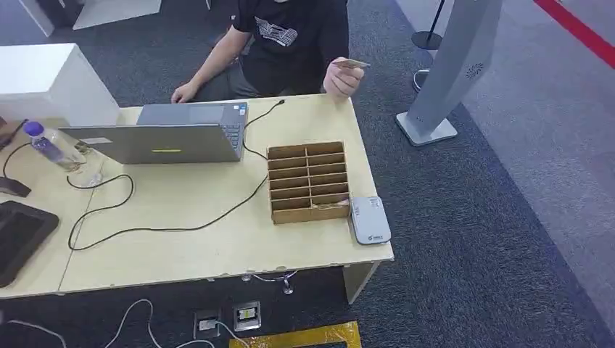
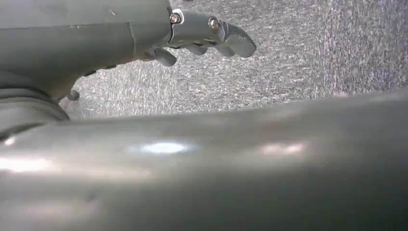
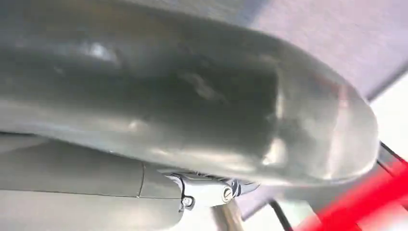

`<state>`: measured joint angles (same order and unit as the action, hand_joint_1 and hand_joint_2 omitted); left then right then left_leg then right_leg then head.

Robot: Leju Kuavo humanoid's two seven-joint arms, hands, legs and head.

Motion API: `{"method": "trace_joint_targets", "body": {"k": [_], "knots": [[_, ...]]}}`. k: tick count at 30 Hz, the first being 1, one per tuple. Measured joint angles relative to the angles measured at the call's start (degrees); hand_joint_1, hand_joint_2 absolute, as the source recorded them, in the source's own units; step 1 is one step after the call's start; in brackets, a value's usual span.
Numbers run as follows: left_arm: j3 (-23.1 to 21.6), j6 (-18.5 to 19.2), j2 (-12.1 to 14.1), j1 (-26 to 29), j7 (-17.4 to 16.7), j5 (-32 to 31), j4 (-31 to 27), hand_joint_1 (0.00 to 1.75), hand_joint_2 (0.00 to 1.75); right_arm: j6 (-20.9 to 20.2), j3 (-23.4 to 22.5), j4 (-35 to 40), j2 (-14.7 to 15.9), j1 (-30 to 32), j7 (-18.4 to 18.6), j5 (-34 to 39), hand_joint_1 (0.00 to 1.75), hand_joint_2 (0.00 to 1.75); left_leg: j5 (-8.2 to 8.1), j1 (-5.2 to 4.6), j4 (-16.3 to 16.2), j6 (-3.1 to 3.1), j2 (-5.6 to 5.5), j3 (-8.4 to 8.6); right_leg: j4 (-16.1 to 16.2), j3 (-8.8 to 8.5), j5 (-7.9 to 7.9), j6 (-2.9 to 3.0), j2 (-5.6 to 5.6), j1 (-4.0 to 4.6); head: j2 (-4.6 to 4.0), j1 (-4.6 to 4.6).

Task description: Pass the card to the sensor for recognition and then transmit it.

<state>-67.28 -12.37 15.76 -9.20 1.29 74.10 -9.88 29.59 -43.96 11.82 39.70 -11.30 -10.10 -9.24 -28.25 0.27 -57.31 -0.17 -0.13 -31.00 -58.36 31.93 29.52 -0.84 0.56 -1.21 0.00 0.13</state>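
- Your left hand hangs over grey carpet; its fingers are slightly curled, spread and holding nothing.
- Your right hand is mostly hidden by a thick grey part close to the camera; you cannot tell how its fingers lie.
- The card is held by a person's hand beyond the far edge of the table, well apart from your fingers.
- The sensor lies on the table, touching the wooden slotted box.
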Motion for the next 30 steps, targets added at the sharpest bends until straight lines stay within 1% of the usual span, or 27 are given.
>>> {"method": "trace_joint_targets", "body": {"k": [2,4,7,8,12,14,16,20,25,27,28,30], "knots": [[0.00,-0.37,0.00,0.00,-0.02,0.37,0.00,0.00,0.00,-0.37,-0.96,0.28,2.50,-0.70,-3.64,0.13,0.00,0.00,0.00,-0.01,0.00,0.00,0.00,0.00,0.00,0.00,0.00,0.00,0.00,-0.01,0.00,-0.02],[0.00,-0.68,0.02,0.00,-0.02,0.72,0.00,0.00,0.00,-1.76,-1.57,0.74,5.48,-1.47,-6.80,-0.52,0.00,0.00,0.00,-0.01,0.00,0.00,0.00,0.00,0.00,0.01,-0.01,-0.01,0.00,-0.02,0.00,-0.02],[0.00,-0.83,0.00,0.02,-0.02,1.16,0.00,0.00,0.00,-3.72,-2.21,1.27,9.27,-3.25,-7.97,-0.77,0.00,0.00,0.01,-0.01,0.00,0.01,0.00,0.00,0.00,0.00,-0.01,-0.01,0.02,-0.01,0.00,0.02],[0.00,-0.83,-0.02,0.01,-0.15,1.20,0.00,0.00,0.00,-4.28,-2.68,1.59,10.94,-3.95,-8.58,-0.46,0.00,0.00,0.01,-0.01,0.00,0.02,0.00,0.00,0.00,0.00,-0.01,-0.01,0.03,-0.01,0.00,-0.02],[0.00,-1.03,-0.13,0.10,-0.76,1.40,0.00,0.00,0.00,-5.36,-3.84,2.71,15.09,-6.53,-9.72,0.17,0.00,0.00,0.02,-0.01,0.00,0.04,-0.01,-0.04,-0.01,-0.02,-0.01,-0.01,0.04,-0.01,0.00,-0.02],[0.00,-1.22,-0.22,0.11,-1.20,1.53,0.00,0.00,0.00,-5.70,-3.87,3.52,16.67,-9.18,-10.73,-1.13,0.00,0.00,0.02,-0.01,0.00,0.04,0.02,-0.09,-0.01,-0.01,-0.02,-0.03,0.03,-0.01,0.00,0.00],[0.00,-1.44,-0.28,0.02,-1.33,1.55,0.00,0.00,0.00,-5.75,-3.76,4.39,17.84,-12.11,-10.68,-2.44,0.00,0.00,0.02,-0.01,0.00,0.04,0.07,0.01,-0.01,0.00,-0.04,-0.06,0.00,-0.01,0.00,-0.02],[-0.02,-1.49,-0.52,0.02,-1.33,1.55,0.00,0.00,0.00,-5.75,-3.56,5.38,19.58,-15.17,-10.75,-3.06,0.00,0.00,0.10,-0.01,0.00,0.15,-0.06,-0.05,-0.01,-0.02,-0.04,-0.06,0.18,0.00,0.00,0.02],[-0.02,-1.51,-0.68,0.07,-1.35,1.57,0.00,0.00,0.00,-5.75,-3.56,5.51,20.24,-16.20,-11.54,-2.84,0.00,0.00,0.10,-0.01,0.00,0.15,-0.06,-0.08,-0.01,-0.02,-0.04,-0.06,0.19,0.00,0.00,0.00],[-0.02,-1.44,-0.77,0.06,-1.35,1.53,0.00,0.00,0.00,-5.75,-3.52,5.81,20.48,-16.86,-13.02,-2.69,0.00,0.00,0.10,-0.03,0.00,0.15,-0.05,-0.08,-0.01,-0.02,-0.04,-0.06,0.18,-0.01,0.00,0.00],[-0.02,-1.42,-0.76,0.05,-1.33,1.51,0.00,0.00,0.00,-5.77,-3.47,5.99,20.52,-17.49,-13.64,-2.67,0.00,0.00,0.10,-0.02,0.00,0.15,-0.05,-0.08,-0.01,-0.03,-0.04,-0.07,0.18,-0.01,0.00,-0.04],[-0.02,-1.29,-0.74,0.05,-1.00,1.46,0.00,0.00,0.00,-6.14,-3.06,6.60,20.83,-21.02,-14.14,-2.73,0.00,0.00,0.10,-0.05,0.00,0.16,-0.03,-0.12,-0.01,0.00,-0.08,-0.12,0.16,-0.04,0.00,-0.04]]}}
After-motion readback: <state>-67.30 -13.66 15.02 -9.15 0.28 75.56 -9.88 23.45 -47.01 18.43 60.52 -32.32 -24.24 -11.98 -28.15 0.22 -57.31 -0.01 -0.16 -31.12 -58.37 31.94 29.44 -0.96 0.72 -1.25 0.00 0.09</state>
